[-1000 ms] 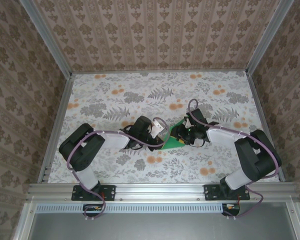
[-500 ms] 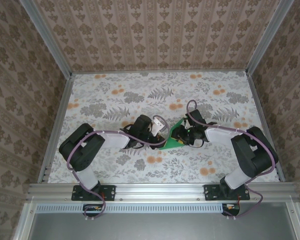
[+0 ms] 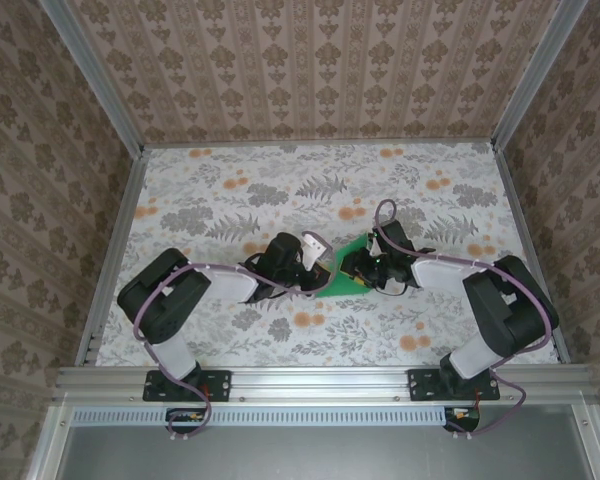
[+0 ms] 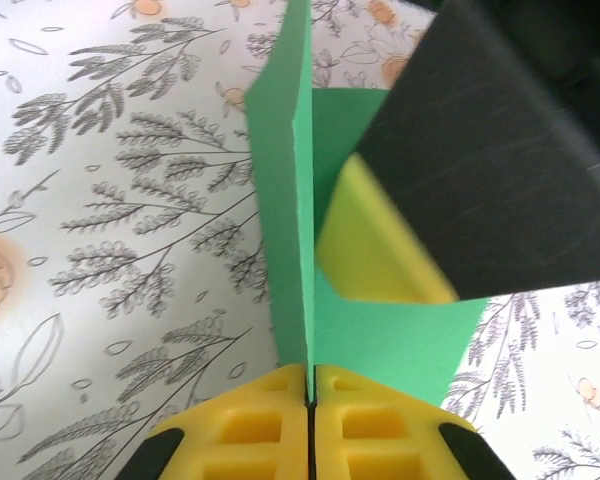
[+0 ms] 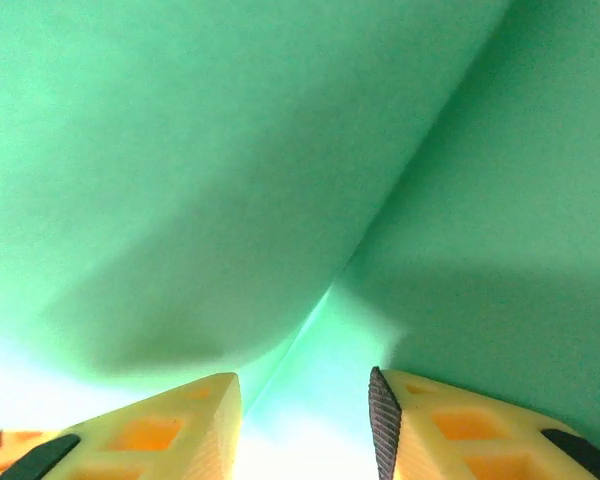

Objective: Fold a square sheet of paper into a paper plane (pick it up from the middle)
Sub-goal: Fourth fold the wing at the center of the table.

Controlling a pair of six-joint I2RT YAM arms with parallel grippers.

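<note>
**Item: square sheet of paper** (image 3: 352, 290), bright green, partly folded. We log it near the middle of the counter (image 3: 430, 180), lying on the floral grey-and-orange cloth (image 3: 230, 200) between the two tools.

**Form.** In the left wrist view, one part of the sheet stands upright along a sharp edge. The rest lies flat on the cloth beside it.

**Left tool** (image 4: 310, 385). The yellow pads are pressed together with no gap. The upright green edge runs straight into the seam between them, so we enter it as clamped on the sheet. From above it reaches in from the left, low over the cloth.

**Right tool** (image 5: 305, 385). The two fingers stand a narrow gap apart (nothing we can see is pinched at the tips). Green paper lies close in front of them, and a soft crease in it runs down toward the gap. From the left wrist, one of its yellow pads (image 4: 375, 250) lies against the flat part of the sheet, just beside the upright edge. We cannot tell how firmly it bears down.

**Position of the arms.** Seen from above, the two tools meet nearly tip to tip over the sheet.
</note>
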